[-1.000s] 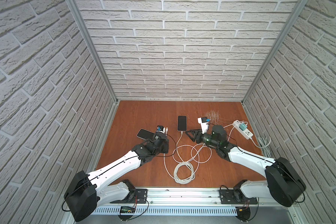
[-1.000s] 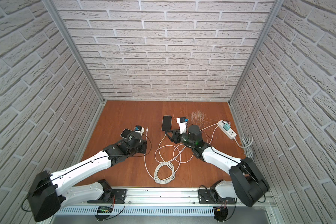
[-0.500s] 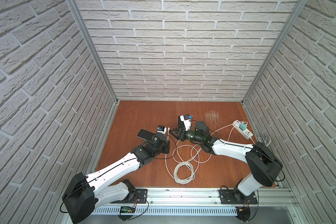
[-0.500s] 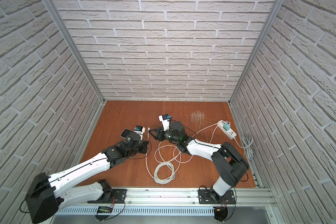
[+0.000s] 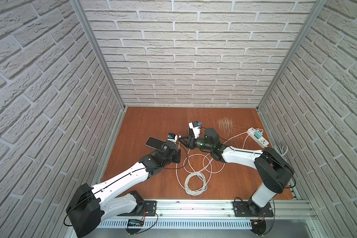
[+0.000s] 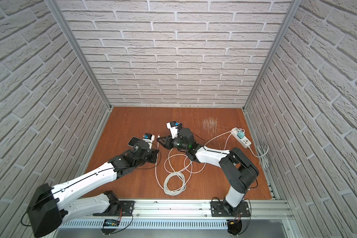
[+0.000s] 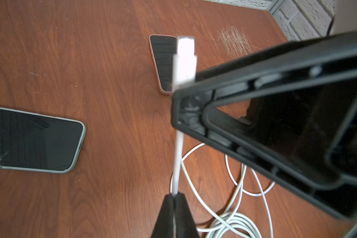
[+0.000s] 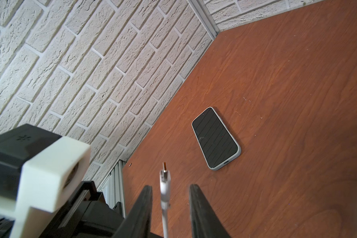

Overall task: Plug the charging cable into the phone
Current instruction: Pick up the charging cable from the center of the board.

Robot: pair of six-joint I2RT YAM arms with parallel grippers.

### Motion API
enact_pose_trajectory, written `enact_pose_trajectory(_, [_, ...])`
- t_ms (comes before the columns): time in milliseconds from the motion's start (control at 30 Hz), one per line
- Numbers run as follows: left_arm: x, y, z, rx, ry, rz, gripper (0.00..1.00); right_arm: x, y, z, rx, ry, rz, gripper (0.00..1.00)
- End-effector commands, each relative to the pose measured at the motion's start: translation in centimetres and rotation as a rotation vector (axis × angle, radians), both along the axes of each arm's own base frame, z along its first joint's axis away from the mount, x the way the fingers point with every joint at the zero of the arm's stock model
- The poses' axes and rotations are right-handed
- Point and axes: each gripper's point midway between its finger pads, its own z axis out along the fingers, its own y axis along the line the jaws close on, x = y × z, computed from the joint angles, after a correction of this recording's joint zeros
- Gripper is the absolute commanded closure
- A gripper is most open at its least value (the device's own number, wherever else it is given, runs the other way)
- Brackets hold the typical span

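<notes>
The white charging cable (image 7: 177, 160) stands up from my left gripper (image 7: 174, 194), which is shut on it. Its plug (image 8: 165, 181) points up, seen in both top views (image 5: 180, 136) (image 6: 158, 136). My right gripper (image 8: 170, 189) is open, with one finger (image 8: 146, 191) on each side of the plug and a gap on both sides. In the top views it (image 5: 180, 140) reaches in from the right. A phone in a grey case (image 5: 153, 142) (image 8: 215, 138) lies screen up just left of the left gripper (image 5: 178, 149). A second phone in a pinkish case (image 7: 163, 61) lies farther back.
The slack cable lies looped and coiled (image 5: 195, 182) on the wooden floor in front of the grippers. It runs to a teal charger (image 5: 257, 136) in a white power strip (image 5: 263, 143) at the right wall. Brick walls enclose three sides. A scratched patch (image 5: 225, 123) marks the floor.
My right arm has swung left from near the pink-cased phone to the held plug. Its jaws have narrowed around the plug. The left gripper has kept still with the cable.
</notes>
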Motion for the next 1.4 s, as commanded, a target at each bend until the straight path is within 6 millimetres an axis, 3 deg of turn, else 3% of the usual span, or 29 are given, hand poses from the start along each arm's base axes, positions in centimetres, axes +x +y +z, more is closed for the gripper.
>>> enact_pose_trajectory(0, [0.1, -0.4, 0.6, -0.015, -0.032, -0.016, 1.00, -0.2, 0.9, 2.1, 0.053, -0.058, 0.034, 0.68])
enact_pose_trajectory(567, [-0.1, -0.1, 0.6, -0.016, -0.036, -0.012, 1.00, -0.5, 0.8, 2.1, 0.044, -0.080, 0.047, 0.84])
enact_pose_trajectory(833, [-0.1, 0.2, 0.7, -0.023, -0.040, 0.004, 1.00, -0.7, 0.6, 2.2, 0.037, -0.101, 0.048, 0.97])
enact_pose_trajectory(900, [-0.1, 0.3, 1.0, -0.031, -0.044, 0.012, 0.87, -0.7, 0.5, 2.1, 0.032, -0.107, 0.045, 0.97])
enact_pose_trajectory(1033, [0.0, 1.3, 1.2, -0.029, -0.049, 0.067, 0.27, -0.7, 0.2, 2.0, 0.020, -0.118, 0.040, 0.97])
enact_pose_trajectory(1100, [0.2, 2.5, 1.4, -0.025, -0.047, 0.131, 0.05, -0.6, -0.1, 1.8, 0.005, -0.126, 0.028, 0.97])
enact_pose_trajectory(1233, [0.7, 6.7, 1.4, -0.027, -0.002, 0.339, 0.02, -0.2, -1.3, 1.2, -0.024, -0.132, -0.004, 0.97])
enact_pose_trajectory(1367, [0.1, 13.0, -0.9, -0.094, 0.198, 0.714, 0.02, 0.2, -2.2, 0.2, -0.040, -0.117, -0.023, 0.97])
